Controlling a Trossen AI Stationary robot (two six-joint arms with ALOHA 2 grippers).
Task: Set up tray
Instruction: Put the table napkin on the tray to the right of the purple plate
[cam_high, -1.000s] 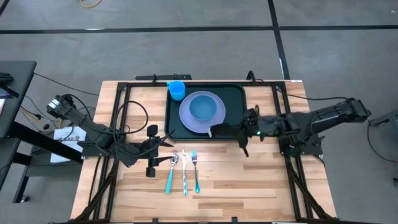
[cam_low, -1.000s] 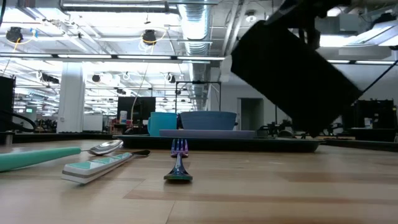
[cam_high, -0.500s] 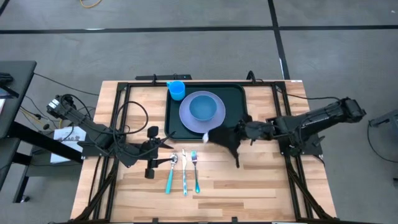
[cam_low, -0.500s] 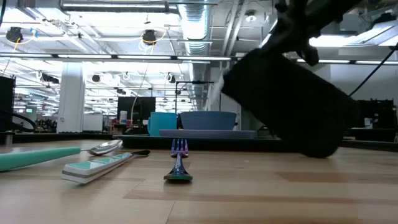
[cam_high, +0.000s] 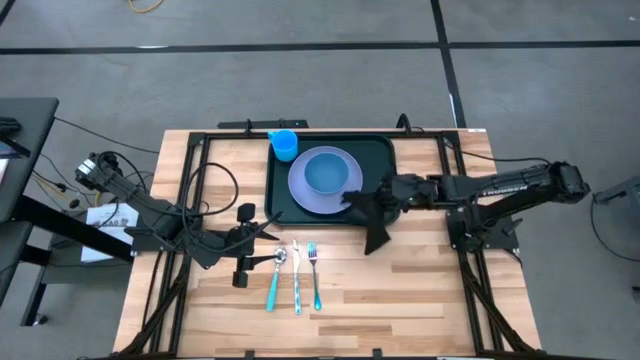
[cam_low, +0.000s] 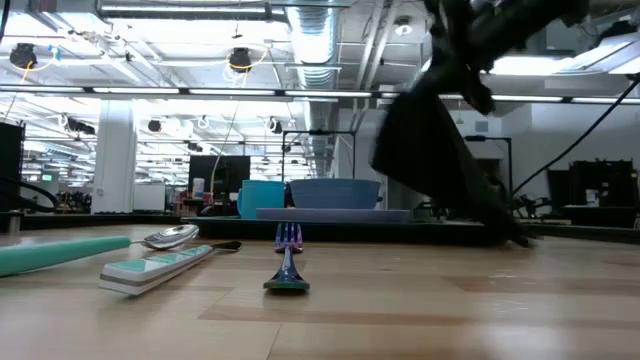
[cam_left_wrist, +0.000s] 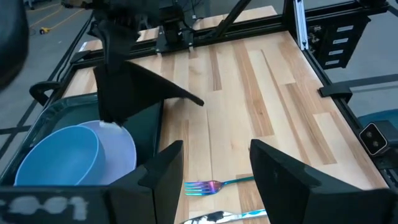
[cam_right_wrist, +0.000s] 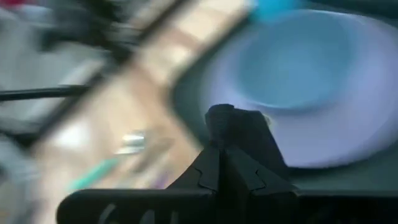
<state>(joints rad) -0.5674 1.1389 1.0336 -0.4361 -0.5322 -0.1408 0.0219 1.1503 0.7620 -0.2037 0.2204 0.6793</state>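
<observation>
Tray (cam_high: 379, 150) sits at the far middle of the bench (cam_high: 420, 290), holding a lavender plate (cam_high: 300, 195) with a blue bowl (cam_high: 325, 173) on it and a blue cup (cam_high: 285, 145) at its far left corner.

My right claw (cam_high: 385, 197) is pinched shut on a black napkin (cam_high: 370, 215), which hangs off it over the tray's near right edge, partly above the plate rim. In the low view the napkin (cam_low: 440, 150) droops steeply, its lower corner close to the bench.

My left claw (cam_high: 248, 243) waits with fingers partly open, empty, beside the cutlery: spoon (cam_high: 275, 275), knife (cam_high: 296, 275) and fork (cam_high: 314, 270) lie side by side on the bench in front of the tray.

Risks, my judgement:
- Napkin is limp and swinging. If I let go here it may land across the plate rim or half off the tray, crumpled.
- Dragging the low corner could catch the tray rim and shift the tray.
- Swinging toward the plate could nudge the bowl.
- Grip is on one edge only; a quick move may shake it loose.
</observation>
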